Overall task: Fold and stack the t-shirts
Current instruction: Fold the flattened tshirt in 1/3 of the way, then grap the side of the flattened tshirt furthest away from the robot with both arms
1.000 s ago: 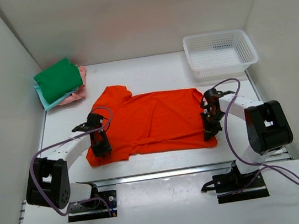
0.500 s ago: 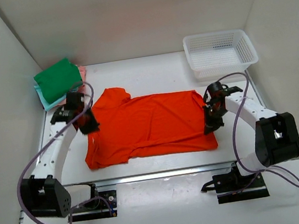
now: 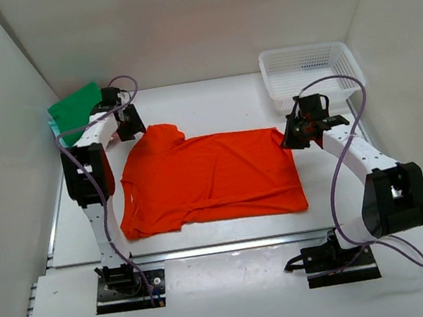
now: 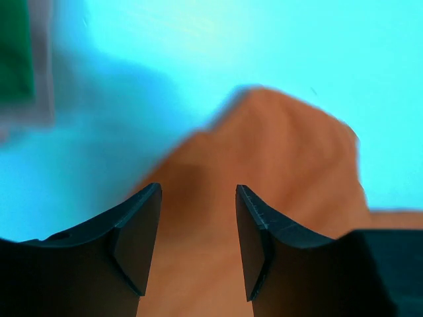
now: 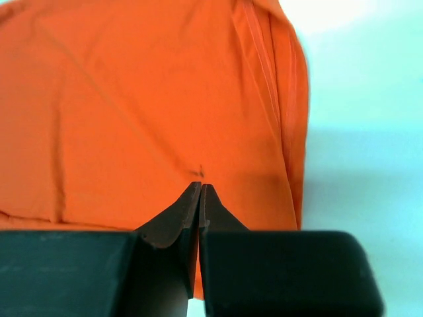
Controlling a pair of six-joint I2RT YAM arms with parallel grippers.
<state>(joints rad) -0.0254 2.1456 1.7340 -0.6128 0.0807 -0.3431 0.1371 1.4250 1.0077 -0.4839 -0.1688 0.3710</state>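
White mesh basket (image 3: 311, 73) on table (image 3: 212, 103)

Spread t-shirt (image 3: 214, 178) lies central, folded stack (image 3: 75, 114) back-left, basket (image 3: 313, 99) back-right.

1. Orange t-shirt (image 3: 210, 178) is laid flat mid-desk.
2. Green t-shirt (image 3: 75, 113) is stacked in far-left corner; left gripper (image 3: 131, 127) is positioned just beside it.
3. Right gripper (image 3: 293, 136) is positioned at orange t-shirt's far-right edge, near basket (image 3: 317, 99).

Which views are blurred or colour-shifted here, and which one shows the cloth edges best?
Left wrist: blurred, the orange t-shirt soft-edged, the table tinted strong cyan. Right wrist: sharp, the shirt's seams readable, the table pale cyan and washed out at top right. Top external: sharp, evenly lit, whites neutral, whole outline visible.
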